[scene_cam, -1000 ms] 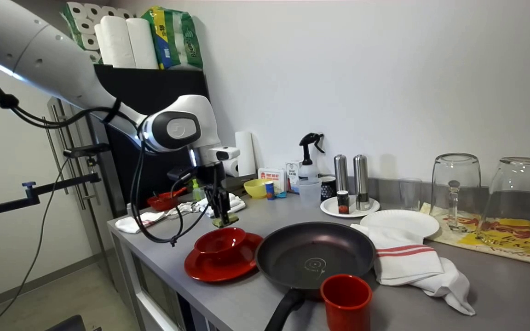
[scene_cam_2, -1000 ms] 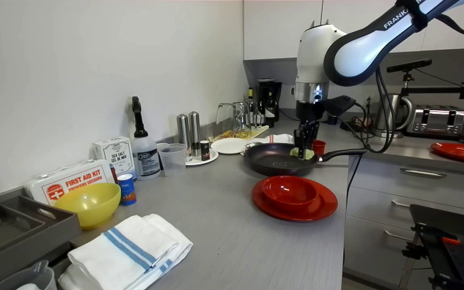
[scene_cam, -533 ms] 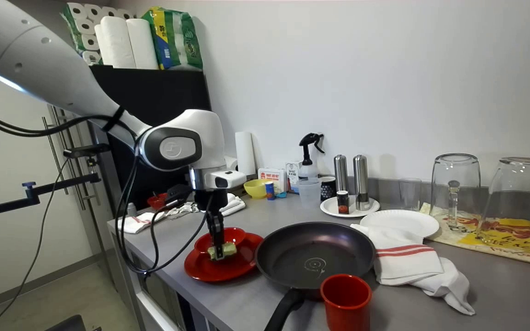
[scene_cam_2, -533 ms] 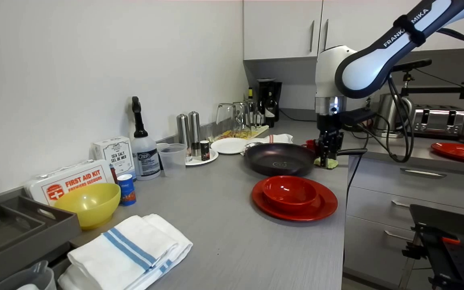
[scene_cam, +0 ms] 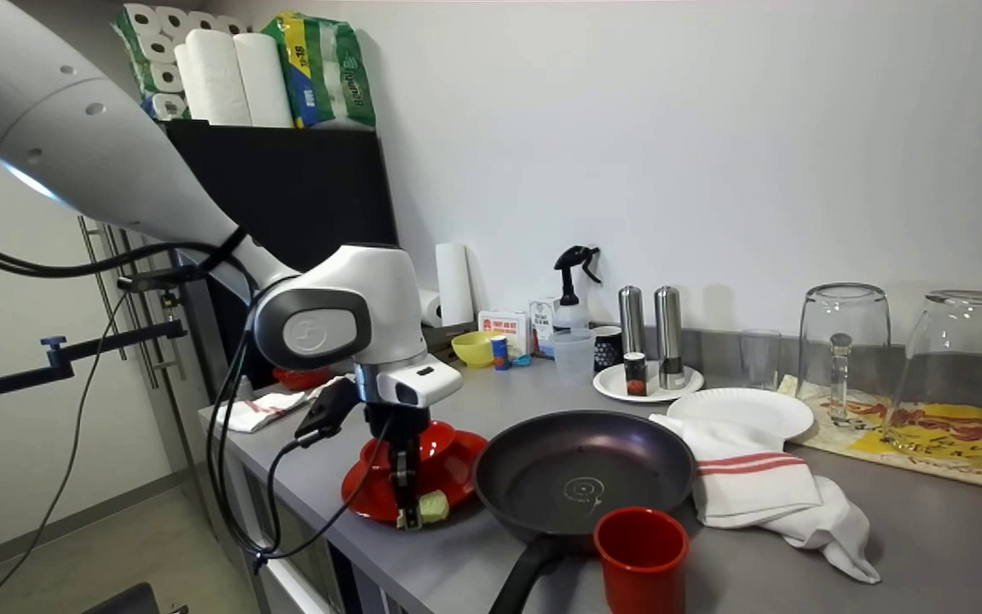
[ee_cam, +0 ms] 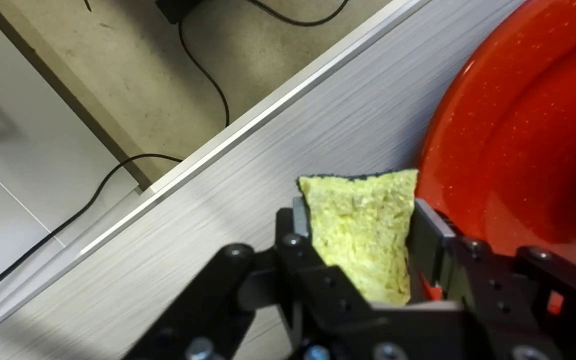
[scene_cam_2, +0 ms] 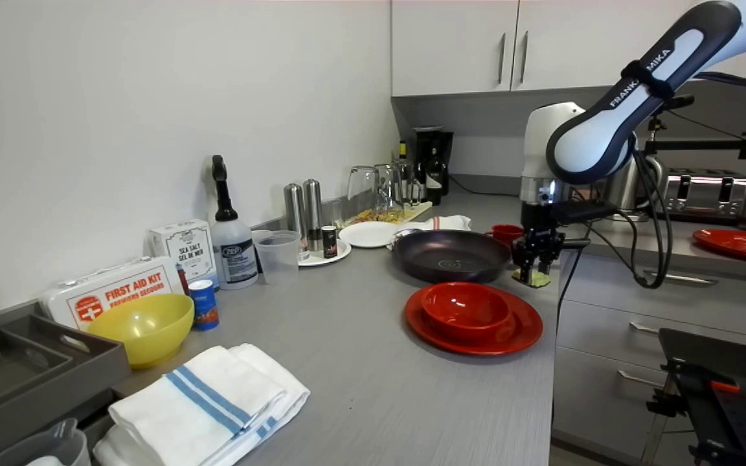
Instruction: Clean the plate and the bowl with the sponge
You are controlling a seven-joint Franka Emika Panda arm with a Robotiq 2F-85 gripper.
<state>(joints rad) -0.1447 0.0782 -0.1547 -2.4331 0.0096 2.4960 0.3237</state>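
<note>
Hand (ee_cam: 365, 216) pinches sponge (ee_cam: 360, 240) beside plate (ee_cam: 468, 145), over strip of table (ee_cam: 248, 185) near edge — plate just to right in wrist view, red bowl (scene_cam_2: 467, 307) sitting upright on it in both exterior views. Sponge's longer side appears to point out along hand, not across toward plate. Coming stroke likely calls for sideways shift over rim; sponge's height above table hard to tell — too low, plate could be shoved.

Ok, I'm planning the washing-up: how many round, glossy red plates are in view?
2: the near plate, under the round red bowl, and the far plate, near the silver metal toaster. A partly hidden red dish in an exterior view is too unclear to count.
</note>
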